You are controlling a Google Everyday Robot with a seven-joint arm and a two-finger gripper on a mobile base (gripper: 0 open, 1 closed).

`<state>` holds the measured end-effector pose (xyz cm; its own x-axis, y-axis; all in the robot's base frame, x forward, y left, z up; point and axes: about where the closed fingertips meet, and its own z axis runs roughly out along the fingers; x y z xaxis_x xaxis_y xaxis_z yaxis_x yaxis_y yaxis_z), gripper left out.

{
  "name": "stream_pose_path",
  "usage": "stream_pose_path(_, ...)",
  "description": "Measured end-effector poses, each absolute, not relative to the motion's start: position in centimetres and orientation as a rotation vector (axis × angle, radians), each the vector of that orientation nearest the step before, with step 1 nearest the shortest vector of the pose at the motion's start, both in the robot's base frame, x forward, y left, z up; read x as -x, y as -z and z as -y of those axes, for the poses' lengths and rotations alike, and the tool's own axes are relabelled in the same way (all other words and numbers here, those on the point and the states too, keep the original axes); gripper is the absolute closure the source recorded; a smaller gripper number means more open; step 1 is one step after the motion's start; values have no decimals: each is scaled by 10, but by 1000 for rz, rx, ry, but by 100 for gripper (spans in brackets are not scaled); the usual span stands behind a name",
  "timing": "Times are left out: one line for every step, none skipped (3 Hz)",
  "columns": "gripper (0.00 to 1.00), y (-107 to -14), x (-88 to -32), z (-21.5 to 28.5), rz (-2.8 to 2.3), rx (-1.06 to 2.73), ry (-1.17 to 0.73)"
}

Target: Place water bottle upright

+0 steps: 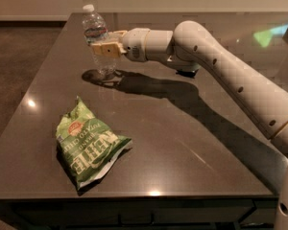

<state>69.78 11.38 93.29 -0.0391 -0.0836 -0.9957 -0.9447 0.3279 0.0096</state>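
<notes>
the gripper [104, 49] is clamped around the middle of the bottle [95, 30], over the far left part of the desk [182, 147]. the bottle is nearly upright, cap on top; whether its base touches the desk is unclear. a green bag [89, 147] lies nearer, well apart.

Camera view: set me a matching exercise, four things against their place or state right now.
1 water bottle
2 gripper
3 chip bag
4 table

A lying flat near the front edge
B over the far corner, jaws shut on the water bottle
C dark, glossy, bearing the rest
D held near upright, white cap on top

Pairs: 1-D, 2-B, 3-A, 4-C
</notes>
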Motion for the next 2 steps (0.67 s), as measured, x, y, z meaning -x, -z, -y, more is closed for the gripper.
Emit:
stream_pose_path(100,-929,-698,-116,-1387,1011,-962)
stream_pose_path(85,-926,-696,-117,-1356,1009,-995)
